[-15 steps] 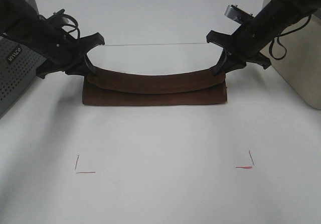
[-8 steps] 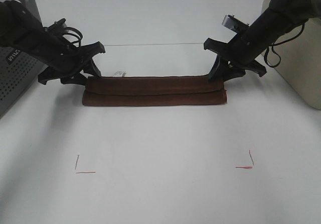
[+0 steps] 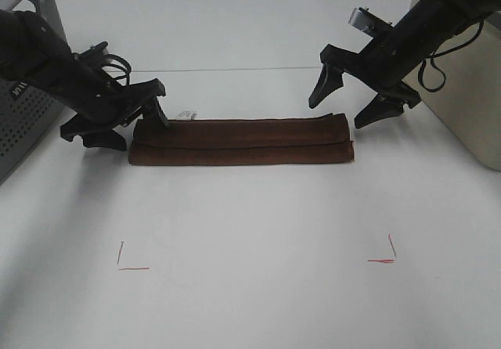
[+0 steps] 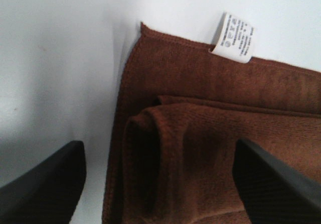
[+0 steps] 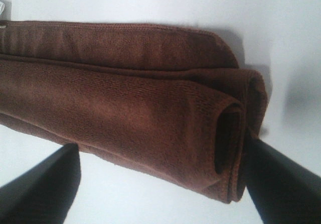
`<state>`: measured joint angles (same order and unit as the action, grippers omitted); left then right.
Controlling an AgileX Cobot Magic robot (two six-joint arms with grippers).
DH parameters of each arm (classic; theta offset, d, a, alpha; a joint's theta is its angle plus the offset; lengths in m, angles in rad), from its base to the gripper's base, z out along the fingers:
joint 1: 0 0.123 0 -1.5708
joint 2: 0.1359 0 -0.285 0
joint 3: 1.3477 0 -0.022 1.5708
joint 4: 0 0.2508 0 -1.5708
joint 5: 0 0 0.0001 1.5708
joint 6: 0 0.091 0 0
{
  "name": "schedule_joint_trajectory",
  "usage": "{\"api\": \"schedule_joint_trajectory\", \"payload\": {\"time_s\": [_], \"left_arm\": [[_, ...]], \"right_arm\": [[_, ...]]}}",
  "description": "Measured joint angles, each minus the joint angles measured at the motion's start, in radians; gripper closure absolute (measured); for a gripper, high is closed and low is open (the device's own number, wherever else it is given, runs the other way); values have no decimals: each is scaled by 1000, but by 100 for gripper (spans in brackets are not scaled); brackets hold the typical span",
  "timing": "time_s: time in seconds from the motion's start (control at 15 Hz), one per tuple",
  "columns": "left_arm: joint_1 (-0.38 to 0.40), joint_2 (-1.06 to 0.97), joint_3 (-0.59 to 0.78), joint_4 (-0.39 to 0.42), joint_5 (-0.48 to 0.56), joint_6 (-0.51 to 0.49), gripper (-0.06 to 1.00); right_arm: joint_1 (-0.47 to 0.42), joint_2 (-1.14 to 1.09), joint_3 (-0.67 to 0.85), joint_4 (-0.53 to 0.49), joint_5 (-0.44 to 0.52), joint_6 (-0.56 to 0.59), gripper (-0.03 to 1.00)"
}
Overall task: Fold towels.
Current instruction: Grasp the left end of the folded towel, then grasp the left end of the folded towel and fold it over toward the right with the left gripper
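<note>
**Exterior high view: towel lying in a long folded strip, both grippers spread**

The left gripper (image 3: 133, 127) is hovering at the nine o'clock end of the towel (image 3: 239, 139), jaws spread wide and pinching nothing. The pale tag (image 3: 186, 115) is poking out at the strip's eleven o'clock edge. The towel is lying flat across the table (image 3: 250, 232), running nine to three, toward twelve from the red corner marks (image 3: 129, 264). At its two o'clock end the right gripper (image 3: 337, 113) is hanging just above the cloth, jaws likewise spread and empty. Both wrist views are showing stacked layers at the ends, so I'm judging the lengthwise folds done. Folding the strip end to end is probably what's left.
</note>
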<state>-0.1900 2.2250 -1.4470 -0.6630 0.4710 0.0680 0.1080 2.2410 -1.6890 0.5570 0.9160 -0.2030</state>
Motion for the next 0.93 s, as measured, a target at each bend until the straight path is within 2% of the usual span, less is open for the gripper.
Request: {"api": "schedule_joint_trajectory", "payload": {"time_s": [0.33, 0.4, 0.47, 0.6, 0.67, 0.8, 0.93], "left_arm": [[-2, 47, -62, 2, 32, 0, 22], [-2, 58, -80, 2, 45, 0, 28], [-3, 66, -86, 6, 60, 0, 40], [-5, 72, -86, 22, 84, 0, 79], [-5, 72, -88, 29, 86, 0, 88], [-5, 70, -89, 37, 95, -4, 89], [-4, 51, -89, 88, 148, -28, 89]], "right_arm": [[0, 0, 0, -2, 0, 0, 14], [0, 0, 0, -2, 0, 0, 14], [0, 0, 0, -2, 0, 0, 14], [0, 0, 0, -2, 0, 0, 13], [0, 0, 0, -2, 0, 0, 13], [0, 0, 0, -2, 0, 0, 13], [0, 0, 0, -3, 18, 0, 13]]}}
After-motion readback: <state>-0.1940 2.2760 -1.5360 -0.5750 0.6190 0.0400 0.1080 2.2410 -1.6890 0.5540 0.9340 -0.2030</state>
